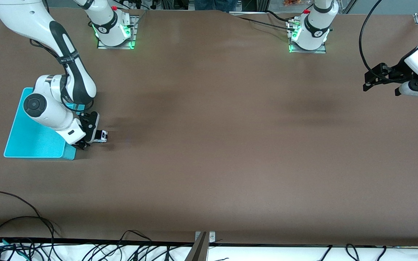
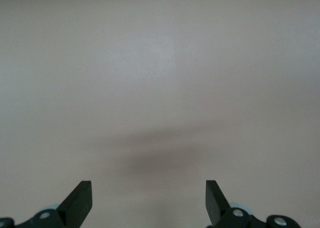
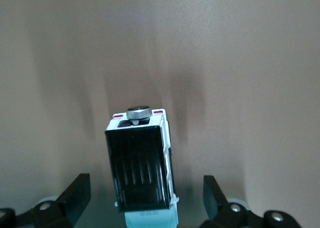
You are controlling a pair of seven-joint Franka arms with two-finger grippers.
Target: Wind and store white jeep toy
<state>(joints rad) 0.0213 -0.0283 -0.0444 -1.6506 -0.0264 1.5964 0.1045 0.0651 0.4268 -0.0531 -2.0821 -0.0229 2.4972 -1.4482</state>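
The jeep (image 3: pixel 142 160), tiny, light, rigid and probably slick plastic, sits on the table (image 1: pixel 209 145) beside the bin (image 1: pixel 31 141); grip its flat sides. The right end effector (image 3: pixel 145 200) straddles it, fingers apart. The left end effector (image 2: pixel 149 200) waits open over the table's other end.

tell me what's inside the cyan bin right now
The bare part of the cyan bin holds nothing. The right arm covers the rest, so that part cannot be seen. The white jeep toy sits on the table beside the bin, between the open fingers of the right claw.

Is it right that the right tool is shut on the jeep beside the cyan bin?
No: the right tool is open, its fingers apart on either side of the jeep, as the right wrist view shows. The jeep is beside the bin.
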